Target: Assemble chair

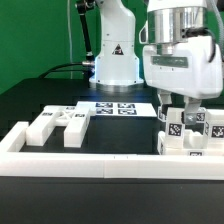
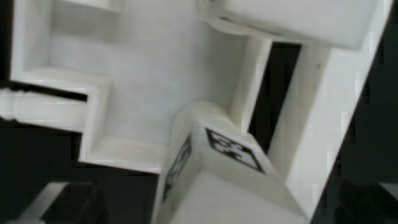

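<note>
The chair is in loose white blocks with black-and-white tags. One cluster of chair pieces (image 1: 190,135) stands at the exterior view's right, close behind the front rail. Another group of chair pieces (image 1: 60,125) lies at the left. My gripper (image 1: 180,110) hangs right over the right cluster, its two fingers apart on either side of a tagged block. Up close in the wrist view is a tagged white block (image 2: 222,150) leaning against larger white panels (image 2: 107,80). The fingertips themselves are blurred in that view's bottom corners.
A long white border rail (image 1: 90,165) runs along the table's front. The marker board (image 1: 115,107) lies flat in the middle at the back, in front of the arm's white base (image 1: 112,60). The table top is black.
</note>
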Available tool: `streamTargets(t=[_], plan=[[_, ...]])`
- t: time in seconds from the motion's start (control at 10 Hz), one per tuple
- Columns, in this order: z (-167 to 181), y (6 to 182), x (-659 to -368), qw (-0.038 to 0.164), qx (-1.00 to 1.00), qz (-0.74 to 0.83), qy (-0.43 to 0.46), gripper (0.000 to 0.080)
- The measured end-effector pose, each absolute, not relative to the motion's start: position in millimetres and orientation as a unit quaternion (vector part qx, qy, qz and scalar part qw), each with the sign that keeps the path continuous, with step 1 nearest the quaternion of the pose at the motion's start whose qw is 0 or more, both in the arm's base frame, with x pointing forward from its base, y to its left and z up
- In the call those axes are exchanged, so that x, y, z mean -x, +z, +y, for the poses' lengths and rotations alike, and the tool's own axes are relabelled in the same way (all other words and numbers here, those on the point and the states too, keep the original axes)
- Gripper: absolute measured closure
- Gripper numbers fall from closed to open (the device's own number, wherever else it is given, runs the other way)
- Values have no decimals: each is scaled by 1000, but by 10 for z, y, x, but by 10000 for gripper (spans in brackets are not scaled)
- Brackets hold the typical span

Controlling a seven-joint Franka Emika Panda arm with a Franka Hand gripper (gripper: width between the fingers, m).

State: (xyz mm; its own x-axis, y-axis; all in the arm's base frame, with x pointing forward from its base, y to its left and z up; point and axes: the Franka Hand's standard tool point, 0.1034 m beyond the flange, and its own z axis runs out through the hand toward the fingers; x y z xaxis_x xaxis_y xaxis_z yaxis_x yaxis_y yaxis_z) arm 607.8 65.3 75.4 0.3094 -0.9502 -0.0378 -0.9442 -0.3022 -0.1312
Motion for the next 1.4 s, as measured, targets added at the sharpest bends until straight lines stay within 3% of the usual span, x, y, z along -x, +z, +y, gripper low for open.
streamTargets(t=[0.8,1.3,1.4], plan=[[629,740,-6075,45,969,240,-46,151],[542,727,-6076,33,992,109,-51,151],[541,727,-6076,33,992,111,-51,271]])
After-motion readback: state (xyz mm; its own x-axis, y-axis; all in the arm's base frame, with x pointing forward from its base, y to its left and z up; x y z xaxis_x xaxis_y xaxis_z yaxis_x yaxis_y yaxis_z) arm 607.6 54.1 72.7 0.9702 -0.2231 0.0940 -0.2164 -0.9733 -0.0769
